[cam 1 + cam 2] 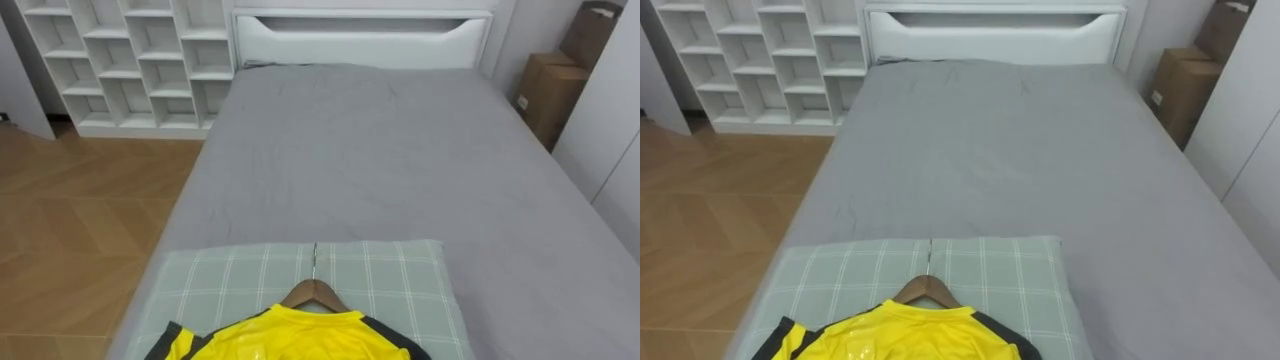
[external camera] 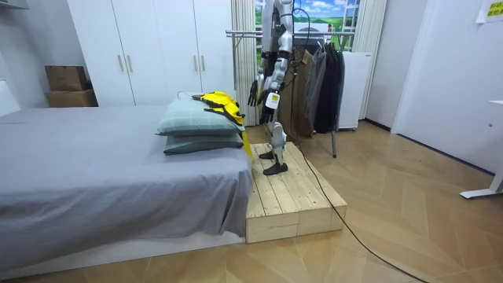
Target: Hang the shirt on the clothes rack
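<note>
- Left eye view: at the bottom centre we see the yellow shirt (image 1: 290, 340), dark-trimmed at the shoulders, lying on a wooden hanger (image 1: 316, 293) whose metal hook points toward the top of the frame
- Shirt and hanger rest on a green checked pillow (image 1: 400, 285) at the lower end of the grey bed (image 1: 380, 150)
- A white headboard (image 1: 360, 40) runs along the top, white shelves (image 1: 130, 60) stand at the upper left above the wooden floor (image 1: 70, 210), and a cardboard box (image 1: 545, 90) sits at the upper right
- Room view: the robot stands upright on a wooden platform (image 2: 291, 196) at centre frame, just beside the bed's pillow end and facing the frame's left
- Behind the robot a clothes rack (image 2: 322, 79) carries dark garments
- Here the yellow shirt (image 2: 220, 101) lies on the green checked pillow (image 2: 196, 119), which sits on a second pillow (image 2: 200, 145)
- The left hand (image 2: 254, 91) hangs just right of the shirt in the frame; we cannot tell whether its fingers are apart or together
- Right eye view: the yellow shirt (image 1: 890, 338) and wooden hanger (image 1: 928, 289) lie at the bottom centre on the green checked pillow (image 1: 1010, 285)
</note>
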